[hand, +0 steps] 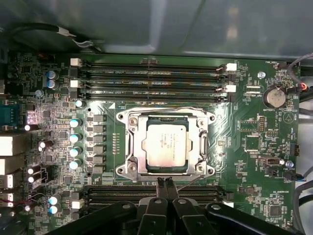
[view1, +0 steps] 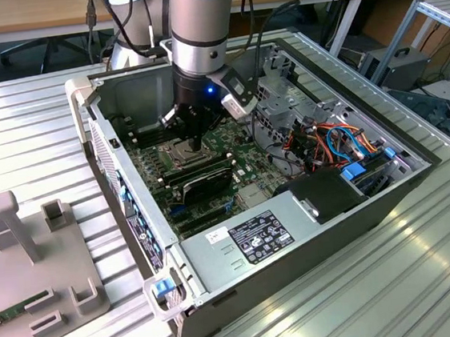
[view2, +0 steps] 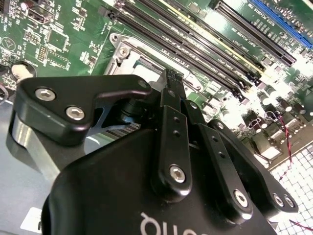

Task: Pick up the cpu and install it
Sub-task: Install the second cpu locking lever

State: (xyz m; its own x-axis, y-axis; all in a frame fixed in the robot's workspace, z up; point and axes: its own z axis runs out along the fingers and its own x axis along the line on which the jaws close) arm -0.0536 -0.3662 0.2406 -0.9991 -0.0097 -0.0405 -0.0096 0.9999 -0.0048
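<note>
cpu seated, tool just beside the socket

inside the computer case, the cpu lies in the socket. the tool, at the socket's 6 o'clock edge, is pinched closed on nothing; drifting lower, it could scrape the board.

Arm reaching straight down, wrist vertical, gripper with fingers pressed together, holding nothing
</note>
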